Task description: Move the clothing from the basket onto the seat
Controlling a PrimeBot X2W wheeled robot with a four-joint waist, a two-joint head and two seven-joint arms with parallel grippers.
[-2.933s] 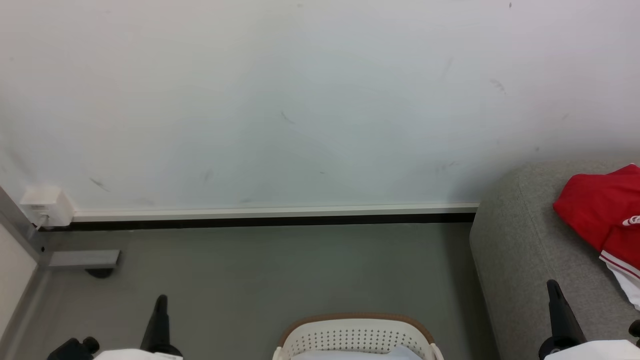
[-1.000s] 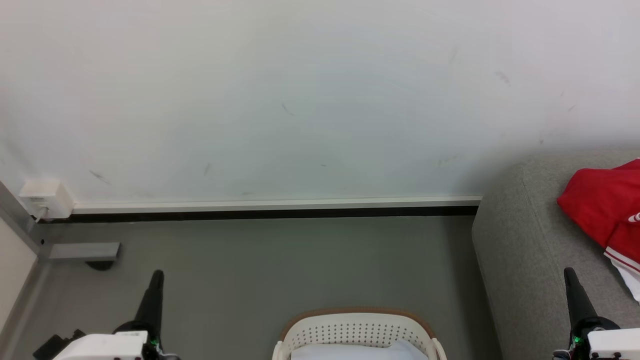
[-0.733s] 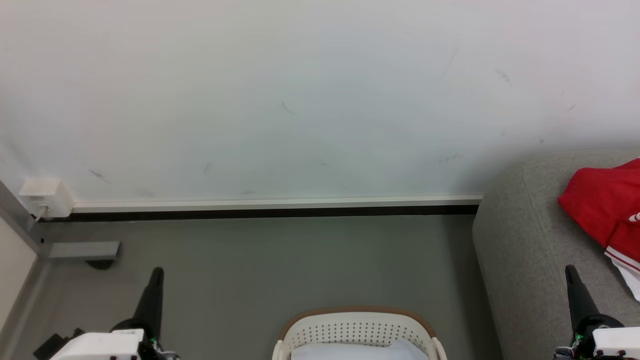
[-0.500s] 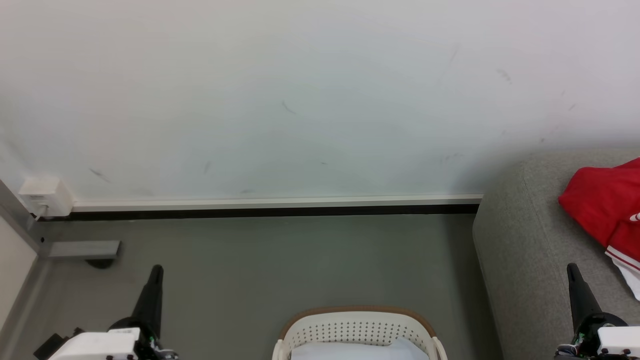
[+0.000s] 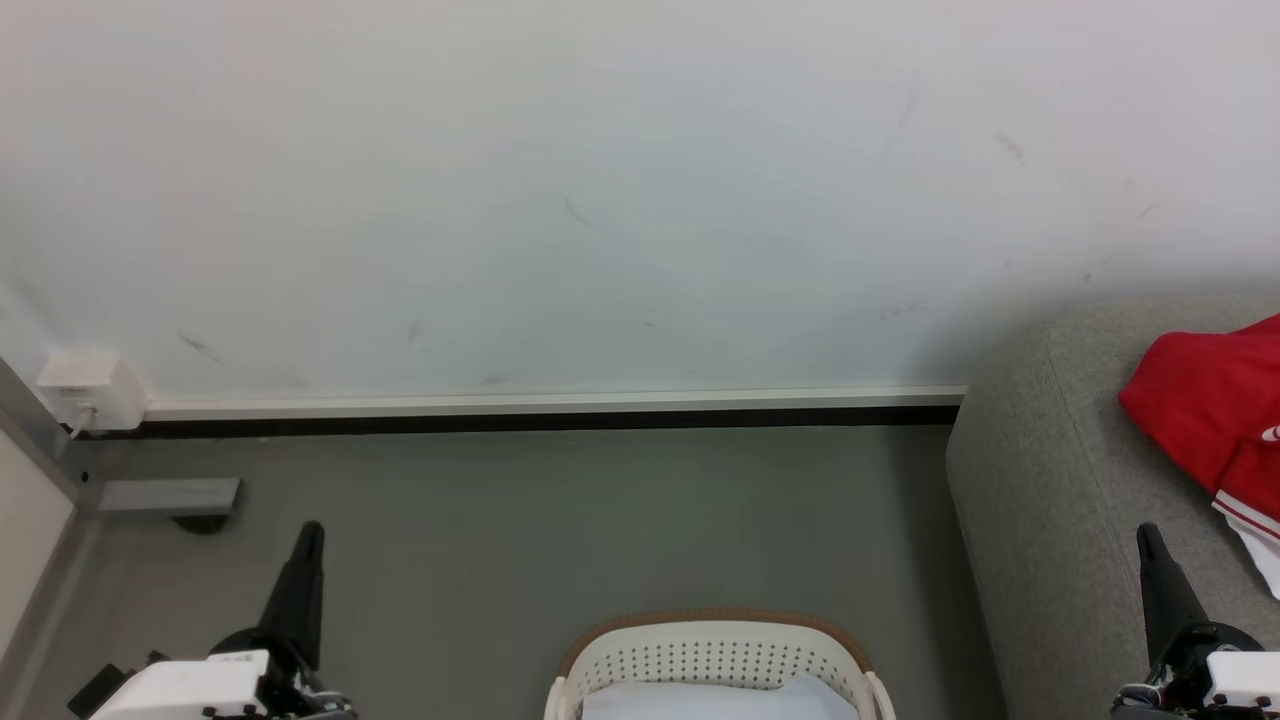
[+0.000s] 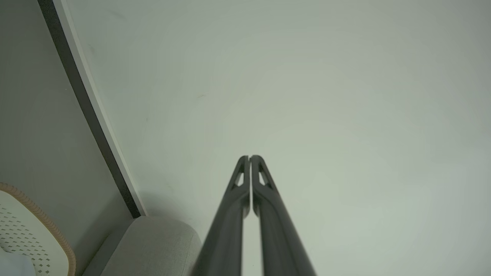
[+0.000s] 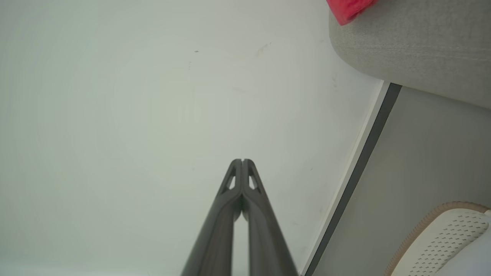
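Observation:
Red clothing with white striped trim lies on the grey seat at the right edge of the head view; a red corner of it overhangs the seat in the right wrist view. The cream basket with its brown rim stands at bottom centre, with pale bluish-white fabric inside. My left gripper points up at lower left, shut and holding nothing. My right gripper points up beside the seat's front, shut with nothing in it. Both wrist views show the fingers pressed together, left gripper and right gripper.
A white wall with a pale skirting strip runs across the back, above grey floor. A white socket box and a grey metal bracket sit at the left corner.
Both arms have come further into view at the bottom corners, their white wrists showing. The head camera has shifted slightly. Both grippers stay shut.

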